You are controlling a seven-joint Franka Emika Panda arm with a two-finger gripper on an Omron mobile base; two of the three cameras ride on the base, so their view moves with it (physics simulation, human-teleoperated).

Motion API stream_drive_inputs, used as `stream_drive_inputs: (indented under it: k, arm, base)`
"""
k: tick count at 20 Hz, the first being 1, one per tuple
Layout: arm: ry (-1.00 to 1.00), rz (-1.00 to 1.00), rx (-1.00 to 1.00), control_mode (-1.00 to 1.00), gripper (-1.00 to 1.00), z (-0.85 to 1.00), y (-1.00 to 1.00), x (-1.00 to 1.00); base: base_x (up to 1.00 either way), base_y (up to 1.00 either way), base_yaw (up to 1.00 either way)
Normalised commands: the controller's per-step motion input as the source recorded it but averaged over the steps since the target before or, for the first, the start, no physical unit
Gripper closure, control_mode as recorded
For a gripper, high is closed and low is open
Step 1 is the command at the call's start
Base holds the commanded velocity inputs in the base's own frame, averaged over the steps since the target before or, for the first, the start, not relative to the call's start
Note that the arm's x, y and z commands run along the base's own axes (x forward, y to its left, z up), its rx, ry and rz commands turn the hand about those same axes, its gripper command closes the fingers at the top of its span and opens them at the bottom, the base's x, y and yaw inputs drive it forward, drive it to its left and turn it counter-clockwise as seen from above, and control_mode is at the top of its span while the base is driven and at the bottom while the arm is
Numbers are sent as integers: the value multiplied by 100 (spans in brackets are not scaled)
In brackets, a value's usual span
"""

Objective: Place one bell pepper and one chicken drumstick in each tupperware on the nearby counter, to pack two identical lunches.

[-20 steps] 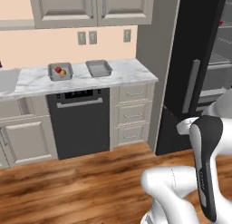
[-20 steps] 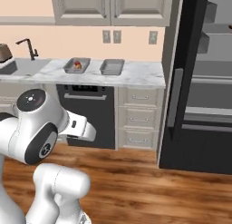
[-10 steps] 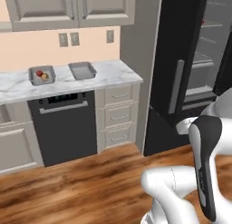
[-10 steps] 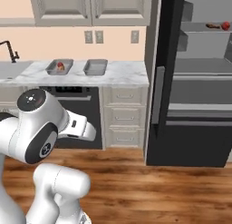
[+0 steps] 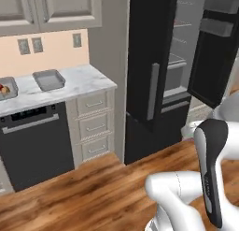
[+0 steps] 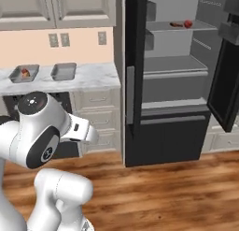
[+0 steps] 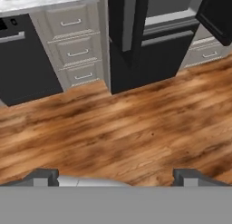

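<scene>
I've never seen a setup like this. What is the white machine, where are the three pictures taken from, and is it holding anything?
It is a white robot arm on a driving base, in a computer-rendered kitchen. Two pictures come from cameras on the base, behind the arm to its left and right. The third comes from a camera on the hand, looking down at the wood floor; the two dark tips at its bottom belong to the gripper, which is open and holds nothing.

On the marble counter sit two grey trays: the left tray already has food in it, and the right tray is empty. The fridge stands open, and on its upper shelf lie a red pepper and a dark drumstick.
</scene>
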Motion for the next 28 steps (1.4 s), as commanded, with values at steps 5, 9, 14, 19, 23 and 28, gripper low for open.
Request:
stream_drive_inputs:
  k: [5, 9, 14, 19, 23, 28]
  arm:
    - [0, 0, 0, 100, -100, 0, 0, 0]
    - [0, 0, 0, 100, -100, 0, 0, 0]
    - [0, 0, 0, 100, -100, 0, 0, 0]
    - [0, 0, 0, 100, -100, 0, 0, 0]
    - [0, 0, 0, 100, -100, 0, 0, 0]
    - [0, 0, 0, 100, -100, 0, 0, 0]
  base:
    - [35, -54, -40]
    - [46, -59, -41]
    - [53, -59, -40]
    - [70, -37, -30]
    - [96, -12, -11]
    - [68, -5, 14]
